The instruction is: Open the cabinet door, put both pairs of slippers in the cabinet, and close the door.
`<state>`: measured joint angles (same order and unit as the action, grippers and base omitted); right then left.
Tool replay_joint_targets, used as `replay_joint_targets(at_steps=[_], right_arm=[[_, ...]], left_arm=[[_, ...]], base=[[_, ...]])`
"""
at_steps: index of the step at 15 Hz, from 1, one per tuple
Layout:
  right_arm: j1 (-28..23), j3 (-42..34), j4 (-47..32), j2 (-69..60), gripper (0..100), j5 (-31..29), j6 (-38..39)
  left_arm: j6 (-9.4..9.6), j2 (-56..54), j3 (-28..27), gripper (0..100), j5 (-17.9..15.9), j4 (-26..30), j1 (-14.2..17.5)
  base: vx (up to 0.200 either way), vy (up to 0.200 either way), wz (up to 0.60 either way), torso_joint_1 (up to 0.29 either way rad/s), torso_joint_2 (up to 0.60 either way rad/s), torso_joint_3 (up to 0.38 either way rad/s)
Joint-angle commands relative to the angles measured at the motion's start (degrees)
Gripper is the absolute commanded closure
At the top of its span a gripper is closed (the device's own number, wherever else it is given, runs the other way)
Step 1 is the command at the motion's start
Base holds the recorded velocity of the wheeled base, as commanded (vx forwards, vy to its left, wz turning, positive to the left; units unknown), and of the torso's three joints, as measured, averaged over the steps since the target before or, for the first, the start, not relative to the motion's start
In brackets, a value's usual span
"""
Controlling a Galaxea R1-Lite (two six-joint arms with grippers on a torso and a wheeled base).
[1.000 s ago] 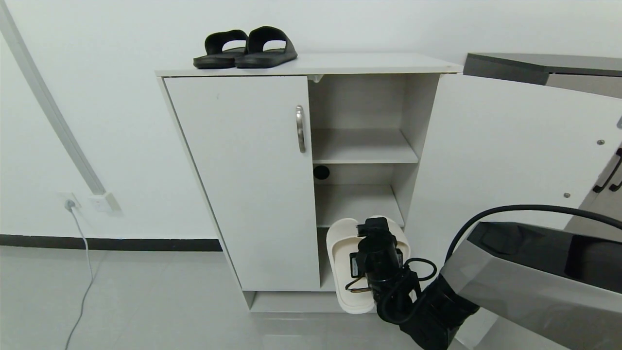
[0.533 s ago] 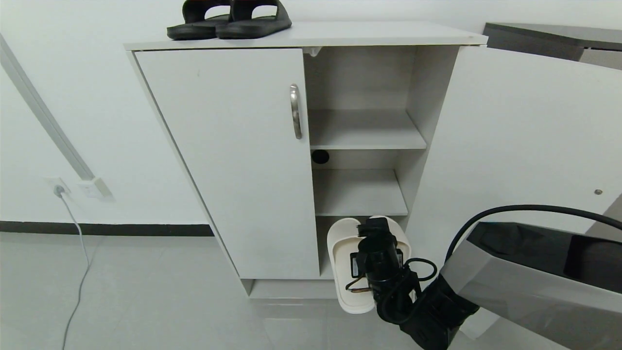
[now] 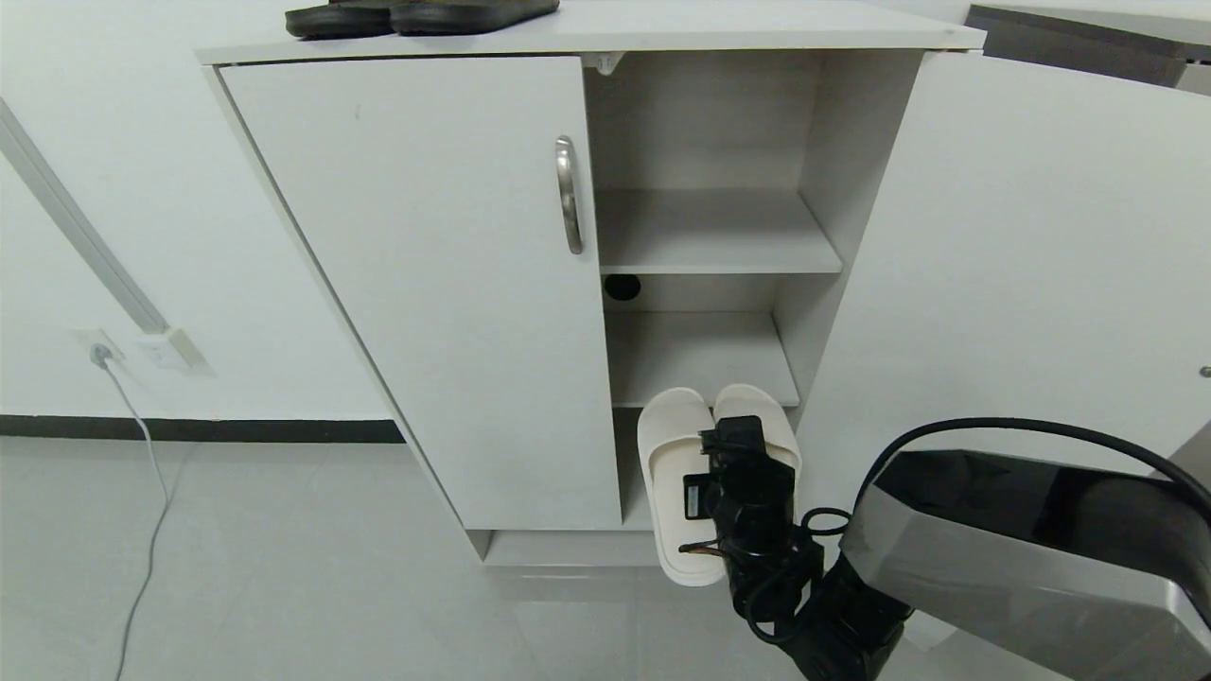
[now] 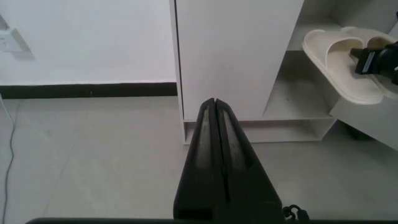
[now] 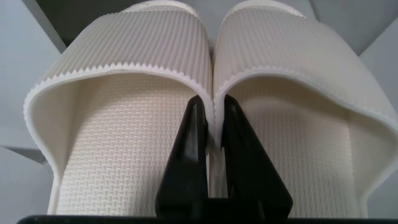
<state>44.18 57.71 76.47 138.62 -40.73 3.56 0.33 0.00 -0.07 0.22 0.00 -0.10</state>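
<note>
Grey floor, white wall | cabinet: right door wide open, left door shut | black slippers on cabinet top | white slippers side by side, toes at bottom compartment's mouth | right gripper pinching their inner strap edges together | left gripper fingers pressed together, empty, above floor

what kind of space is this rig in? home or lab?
Likely an entryway-style corner, possibly a lab mock-up: a white shoe cabinet with open shelves, black slippers on top, cream slippers in the right gripper, bare wall and tiled floor.
</note>
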Motion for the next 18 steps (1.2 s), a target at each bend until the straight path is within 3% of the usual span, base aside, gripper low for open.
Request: replay_joint_targets(at_steps=[1, 11, 18], right_arm=[[-0.2, -0.2, 0.2, 1.5, 100, 0.0, 0.0], [-0.2, -0.1, 0.9, 1.2, 100, 0.0, 0.0], [-0.4, 0.0, 1.0, 1.1, 100, 0.0, 0.0]], left_arm=[[-0.07, 0.1, 0.0, 100, 0.1, 0.0, 0.0], [-0.07, 0.1, 0.0, 100, 0.1, 0.0, 0.0], [-0.07, 0.1, 0.0, 100, 0.1, 0.0, 0.0]], base=[[0.0, 0.0, 0.0, 0.0, 0.0, 0.0], [0.0, 0.0, 0.0, 0.0, 0.0, 0.0], [0.2, 0.0, 0.0, 0.004, 0.0, 0.002]])
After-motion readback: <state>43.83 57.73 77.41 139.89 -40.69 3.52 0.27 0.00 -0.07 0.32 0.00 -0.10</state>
